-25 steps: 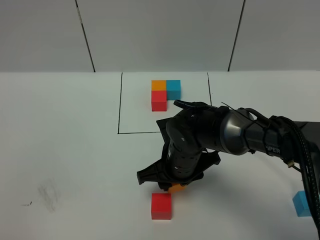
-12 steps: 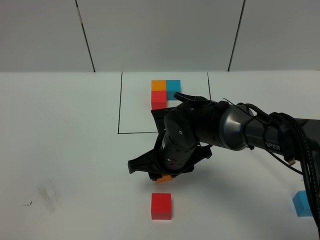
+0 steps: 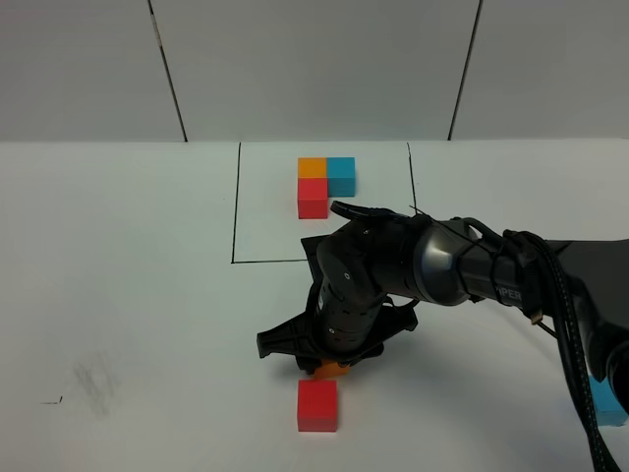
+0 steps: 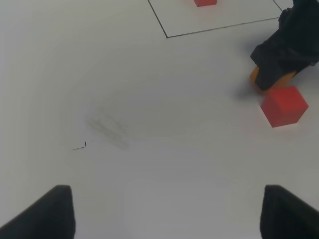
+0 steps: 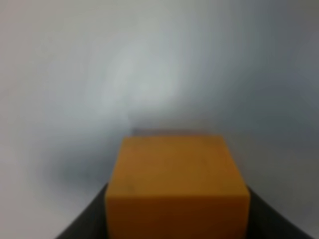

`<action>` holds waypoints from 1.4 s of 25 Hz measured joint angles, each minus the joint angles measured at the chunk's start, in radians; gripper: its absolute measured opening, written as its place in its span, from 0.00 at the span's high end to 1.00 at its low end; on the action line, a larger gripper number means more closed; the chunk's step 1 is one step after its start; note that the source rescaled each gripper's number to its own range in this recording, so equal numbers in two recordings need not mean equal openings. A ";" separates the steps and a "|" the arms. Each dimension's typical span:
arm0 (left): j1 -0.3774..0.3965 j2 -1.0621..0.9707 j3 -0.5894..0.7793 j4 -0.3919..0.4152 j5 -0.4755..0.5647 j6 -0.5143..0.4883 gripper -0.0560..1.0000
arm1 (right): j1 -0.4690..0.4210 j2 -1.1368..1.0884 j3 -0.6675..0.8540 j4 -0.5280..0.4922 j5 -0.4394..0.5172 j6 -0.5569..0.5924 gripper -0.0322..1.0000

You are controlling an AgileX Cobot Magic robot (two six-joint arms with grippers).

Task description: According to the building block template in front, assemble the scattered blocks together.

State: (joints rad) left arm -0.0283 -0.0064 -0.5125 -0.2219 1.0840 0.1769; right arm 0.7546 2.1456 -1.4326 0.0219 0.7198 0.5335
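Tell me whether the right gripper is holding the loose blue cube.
No, the right gripper is clamped on the orange cube, seen between its fingers in the right wrist view.

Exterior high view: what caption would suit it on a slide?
Right gripper holds an orange cube near a loose red cube, with the framed three-cube template beyond.

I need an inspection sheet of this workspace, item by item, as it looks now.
Surface: white table, faint smudge on its left.
Job's things: template inside black frame; red cube near front; orange cube in right pincer, just behind red cube; blue cube far right, partly behind cable.
Clutter: nothing seen.
Pincers: left pincer open, empty; right pincer shut on orange cube.
Cables: black cable along right arm.
Surroundings: grey wall panels.
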 joint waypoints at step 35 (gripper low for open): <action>0.000 0.000 0.000 0.000 0.000 -0.001 0.04 | 0.046 0.001 0.000 -0.001 0.003 0.041 0.77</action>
State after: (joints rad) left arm -0.0283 -0.0064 -0.5125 -0.2219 1.0840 0.1760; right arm 0.8002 2.1464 -1.4326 0.0210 0.7230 0.5749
